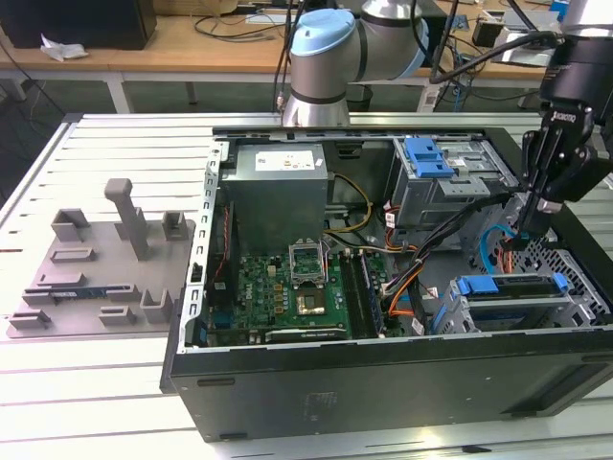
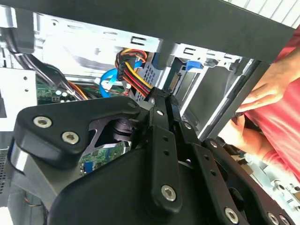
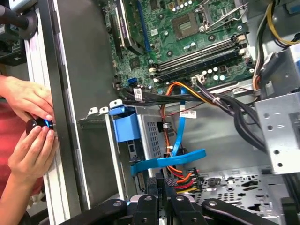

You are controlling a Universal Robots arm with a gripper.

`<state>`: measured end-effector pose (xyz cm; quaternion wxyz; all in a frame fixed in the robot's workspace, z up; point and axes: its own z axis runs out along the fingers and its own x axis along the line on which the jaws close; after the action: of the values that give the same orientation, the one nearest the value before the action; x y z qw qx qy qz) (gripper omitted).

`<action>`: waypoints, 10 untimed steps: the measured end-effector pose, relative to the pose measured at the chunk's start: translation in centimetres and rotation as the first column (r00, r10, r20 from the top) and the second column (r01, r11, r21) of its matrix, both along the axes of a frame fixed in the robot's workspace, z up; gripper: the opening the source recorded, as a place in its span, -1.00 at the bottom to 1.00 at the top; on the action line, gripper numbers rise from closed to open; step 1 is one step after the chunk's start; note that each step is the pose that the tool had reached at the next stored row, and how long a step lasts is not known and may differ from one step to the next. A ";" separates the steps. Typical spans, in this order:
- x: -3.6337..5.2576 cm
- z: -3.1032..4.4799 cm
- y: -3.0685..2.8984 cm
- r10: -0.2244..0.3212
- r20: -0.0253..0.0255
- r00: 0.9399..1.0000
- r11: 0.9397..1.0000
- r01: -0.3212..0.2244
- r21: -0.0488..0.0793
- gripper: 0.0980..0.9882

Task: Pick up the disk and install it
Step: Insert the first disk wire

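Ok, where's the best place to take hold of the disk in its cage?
Probably the blue bracket tab at the end of the disk facing the motherboard, coming down through the open side of the case. The disk stands on edge in its metal cage, broad sides walled in, and that tab seems to stand clear.

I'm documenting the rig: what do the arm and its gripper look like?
The arm has silver-grey tubular links and light blue joint caps, with black cables running alongside. The gripper is matte black, its slim linkage fingers pinned by silver screws.
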<state>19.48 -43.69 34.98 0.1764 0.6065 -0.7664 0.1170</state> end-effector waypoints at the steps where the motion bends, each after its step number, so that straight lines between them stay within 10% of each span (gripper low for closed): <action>1: -0.03 0.00 -0.33 0.002 0.001 1.000 1.000 -0.002 0.002 -0.84; 10: -0.15 0.00 -2.23 0.021 0.020 1.000 0.999 -0.022 0.030 -0.84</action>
<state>19.33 -45.92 34.98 0.1582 0.6162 -0.7632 0.1131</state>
